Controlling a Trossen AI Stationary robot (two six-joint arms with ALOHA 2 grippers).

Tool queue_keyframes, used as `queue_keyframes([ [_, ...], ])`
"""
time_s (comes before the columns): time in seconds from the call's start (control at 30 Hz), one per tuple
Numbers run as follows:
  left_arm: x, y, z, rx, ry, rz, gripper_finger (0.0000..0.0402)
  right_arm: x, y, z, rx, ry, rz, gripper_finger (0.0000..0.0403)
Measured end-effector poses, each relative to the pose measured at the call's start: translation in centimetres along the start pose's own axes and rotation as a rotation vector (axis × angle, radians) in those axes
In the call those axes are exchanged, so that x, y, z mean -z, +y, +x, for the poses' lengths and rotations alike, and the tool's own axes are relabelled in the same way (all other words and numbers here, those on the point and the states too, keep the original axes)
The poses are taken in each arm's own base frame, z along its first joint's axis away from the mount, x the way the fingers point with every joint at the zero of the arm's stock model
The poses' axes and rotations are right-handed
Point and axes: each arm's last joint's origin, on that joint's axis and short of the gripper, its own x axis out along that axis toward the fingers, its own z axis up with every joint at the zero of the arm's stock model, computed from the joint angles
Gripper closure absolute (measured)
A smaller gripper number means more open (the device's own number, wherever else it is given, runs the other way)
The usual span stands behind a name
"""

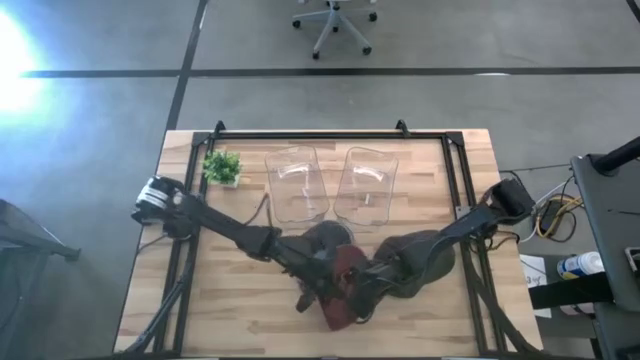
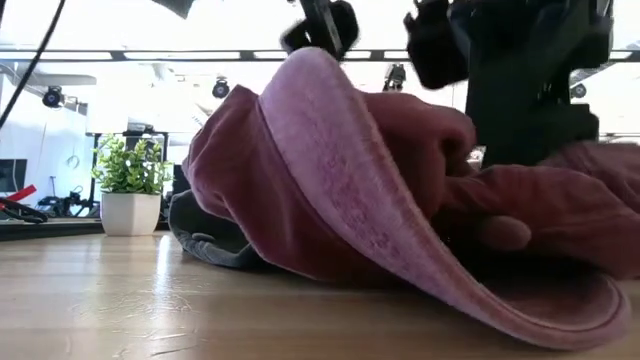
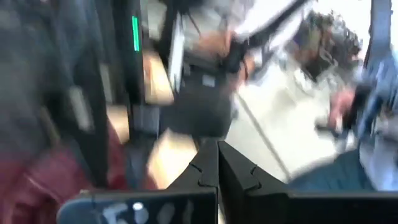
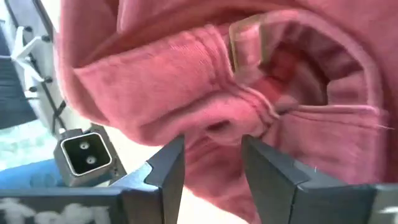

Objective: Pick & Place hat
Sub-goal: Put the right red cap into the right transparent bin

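The dark red cap (image 1: 338, 300) lies near the table's near edge between both arms. In the low view the red cap (image 2: 330, 170) stands tipped up, its brim (image 2: 540, 310) resting on the wood. My right gripper (image 4: 213, 146) comes in from the right, with its fingers part open and empty. My left gripper (image 3: 217, 146) is shut with nothing between the fingers. It hovers at the cap's left side (image 1: 312, 292), with red cloth (image 3: 37, 186) beside it. A dark cap (image 1: 325, 240) lies just behind the red one. My right gripper's two fingers stand apart over the red cap's cloth (image 4: 214, 127), close to the stitched rim of the cap's opening. The crown is raised and tilted, while the brim (image 2: 540, 310) stays on the table.
Two clear plastic bins (image 1: 297, 182) (image 1: 365, 185) stand side by side at the table's middle toward the far edge. A small potted plant (image 1: 222, 167) sits far left. Another dark cap (image 1: 430, 262) lies under the right arm. A black frame (image 1: 310, 133) runs around the table.
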Motion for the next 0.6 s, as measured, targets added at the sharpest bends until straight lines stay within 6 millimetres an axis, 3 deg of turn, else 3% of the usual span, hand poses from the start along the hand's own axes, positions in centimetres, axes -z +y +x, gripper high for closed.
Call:
queue_keyframes([
  [0.13, 1.0, 0.5, 2.2, 0.085, 0.078, 0.014, 0.0401, 1.2, 0.1, -1.9, 0.055, -0.029, -0.028, 0.0254],
  [0.27, 1.4, 1.1, 3.7, 0.149, 0.127, 0.005, 0.0401, 2.3, -0.4, -2.0, 0.078, -0.019, -0.040, 0.0254],
  [0.43, 3.3, 1.8, 5.6, 0.181, 0.242, -0.021, 0.0401, 2.8, -1.4, -0.5, 0.079, -0.022, -0.056, 0.0257],
  [0.6, 5.8, 3.4, 6.3, 0.087, 0.400, -0.029, 0.0401, 3.1, -3.2, 0.9, 0.158, -0.021, -0.069, 0.0257],
])
